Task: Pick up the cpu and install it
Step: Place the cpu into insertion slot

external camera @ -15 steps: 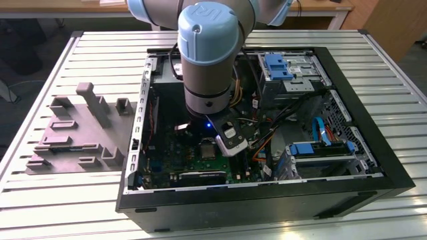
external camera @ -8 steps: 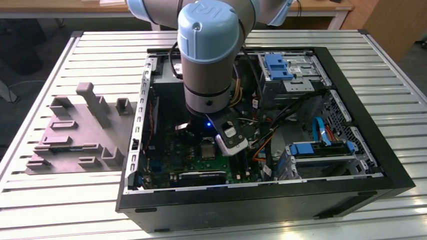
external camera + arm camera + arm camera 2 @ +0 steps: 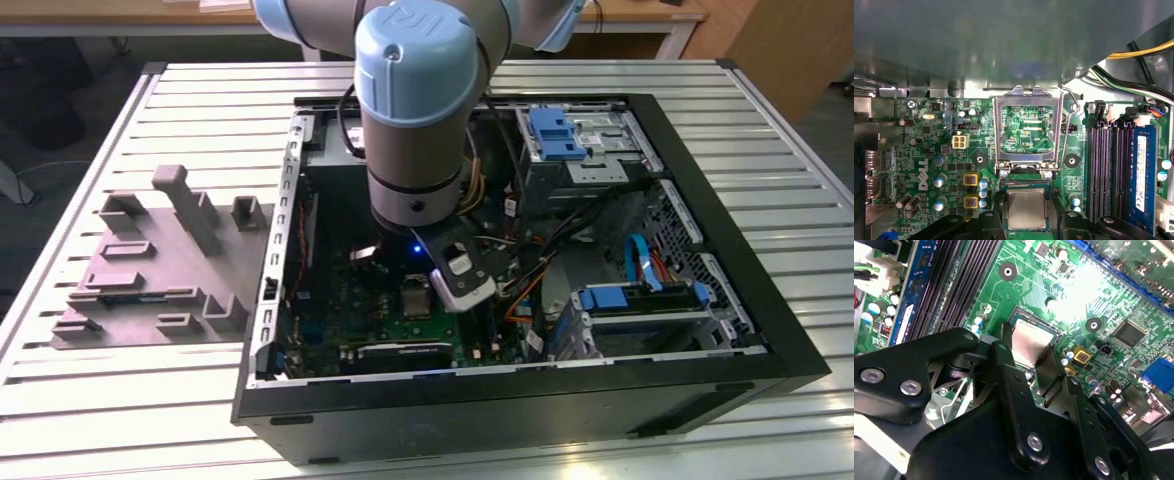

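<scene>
Two fingers [image 3: 1004,357] of tool [image 3: 1028,347] clamped on cpu [image 3: 1029,342] over socket [image 3: 1039,321], toward case's [image 3: 534,415] 8 o'clock in exterior view; socket damage likely if released tilted.

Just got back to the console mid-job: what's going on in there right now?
The arm reaches down into the open computer case, with its gripper low over the motherboard. In both wrist views the cpu lies lid-up right at the gripper, at the socket. The socket's metal frame is flipped open beside it. Whether the cpu is fully seated cannot be told.
</scene>
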